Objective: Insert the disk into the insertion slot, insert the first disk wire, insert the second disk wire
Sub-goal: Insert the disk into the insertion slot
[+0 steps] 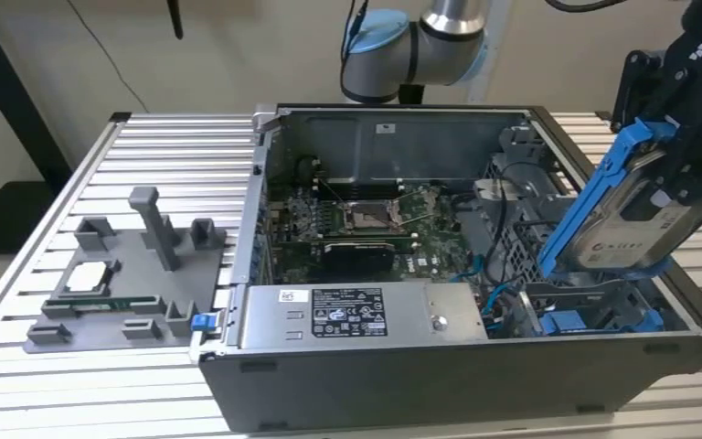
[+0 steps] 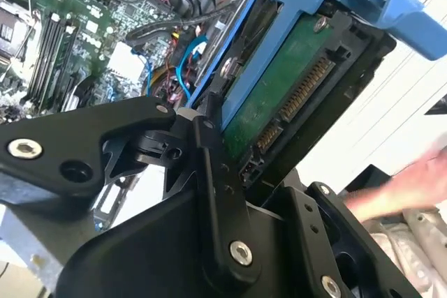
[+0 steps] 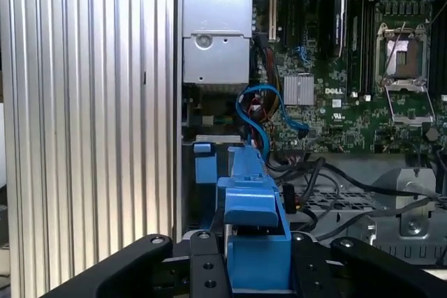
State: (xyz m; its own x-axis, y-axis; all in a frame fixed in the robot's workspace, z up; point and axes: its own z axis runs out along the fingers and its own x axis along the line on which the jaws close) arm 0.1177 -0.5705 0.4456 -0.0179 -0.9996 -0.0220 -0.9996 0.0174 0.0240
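slatted table (image 1: 34,384) bears case (image 1: 449,380); hand (image 1: 675,169) holds disk (image 1: 613,224) above cables (image 3: 253,113).

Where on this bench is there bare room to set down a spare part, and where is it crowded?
In the exterior view, bare slatted table lies beyond the grey fixture tray and on its near side, at the exterior view's left of the computer case. Crowded: inside the case, where the gripper holds the disk above tangled cables.

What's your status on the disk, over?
End effector shut on disk, tilted above case. Not inserted yet. Blue cables inside case; a hand nearby.
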